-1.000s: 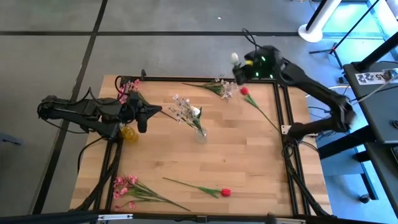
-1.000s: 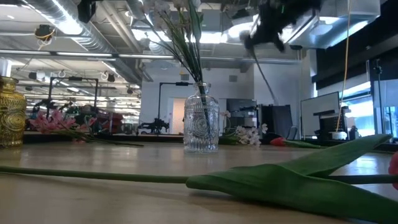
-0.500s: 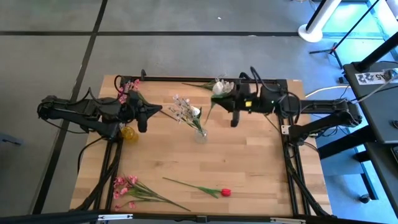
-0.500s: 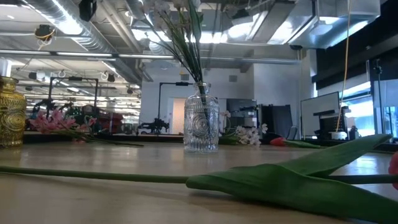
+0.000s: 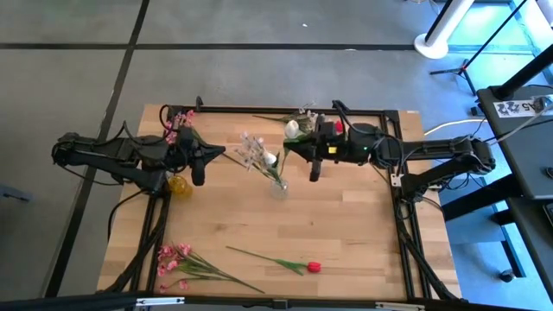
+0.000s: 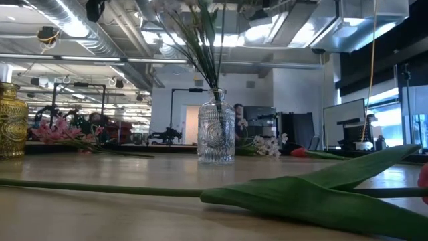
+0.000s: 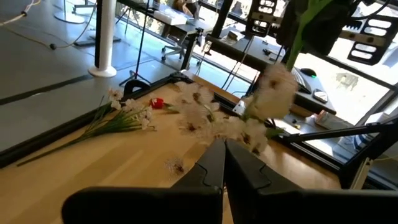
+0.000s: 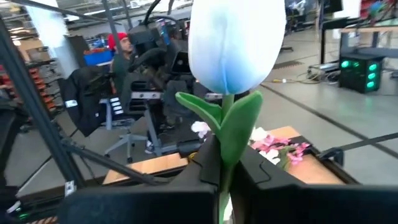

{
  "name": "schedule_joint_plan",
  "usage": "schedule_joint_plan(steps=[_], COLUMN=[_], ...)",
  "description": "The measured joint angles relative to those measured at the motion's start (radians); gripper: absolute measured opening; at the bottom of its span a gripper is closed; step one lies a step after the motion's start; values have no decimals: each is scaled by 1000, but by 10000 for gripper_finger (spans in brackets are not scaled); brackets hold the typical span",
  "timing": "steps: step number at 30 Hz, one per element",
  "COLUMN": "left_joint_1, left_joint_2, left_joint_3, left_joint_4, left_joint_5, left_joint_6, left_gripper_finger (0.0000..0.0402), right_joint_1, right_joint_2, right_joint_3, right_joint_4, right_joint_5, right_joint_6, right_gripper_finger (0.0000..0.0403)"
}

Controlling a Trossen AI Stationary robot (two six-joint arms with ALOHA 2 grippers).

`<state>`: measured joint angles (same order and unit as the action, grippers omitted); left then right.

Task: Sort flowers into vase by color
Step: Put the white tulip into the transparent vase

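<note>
Moved: right pincer (image 5: 298, 149) has swung in from the desk's far right corner, white tulip (image 5: 292, 130) clamped by its stem, now near the clear vase (image 5: 278, 186).
Left pincer (image 5: 216, 154): shut, empty, near the far left.
Done: white sprigs (image 5: 251, 152) in the clear vase.
Left: pink sprays (image 5: 177, 260), near left; red tulip (image 5: 313, 267), near edge; far-edge stems; amber vase (image 5: 179, 184) looks empty.

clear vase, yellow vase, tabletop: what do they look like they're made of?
Clear vase: looks like pressed glass; see-through, glossy, embossed pattern, stems visible inside.
Yellow vase: probably tinted glass, amber and translucent with relief texture; could be plastic.
Tabletop: light wood, visible plank seams and grain, matte to satin finish, framed by black metal-looking rails.
</note>
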<state>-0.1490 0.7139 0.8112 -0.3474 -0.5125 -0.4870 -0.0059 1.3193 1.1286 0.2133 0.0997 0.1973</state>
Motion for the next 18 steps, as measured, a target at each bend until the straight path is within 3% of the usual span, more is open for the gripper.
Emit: schedule_joint_plan(steps=[18], left_joint_1=[0], left_joint_2=[0], left_joint_3=[15], left_joint_4=[16], left_joint_5=[19], left_joint_6=[29], left_gripper_finger=[2], right_joint_1=[0], right_joint_2=[-8], right_joint_3=[2], right_joint_4=[-107], right_joint_5=[8], right_joint_6=[7], right_gripper_finger=[12])
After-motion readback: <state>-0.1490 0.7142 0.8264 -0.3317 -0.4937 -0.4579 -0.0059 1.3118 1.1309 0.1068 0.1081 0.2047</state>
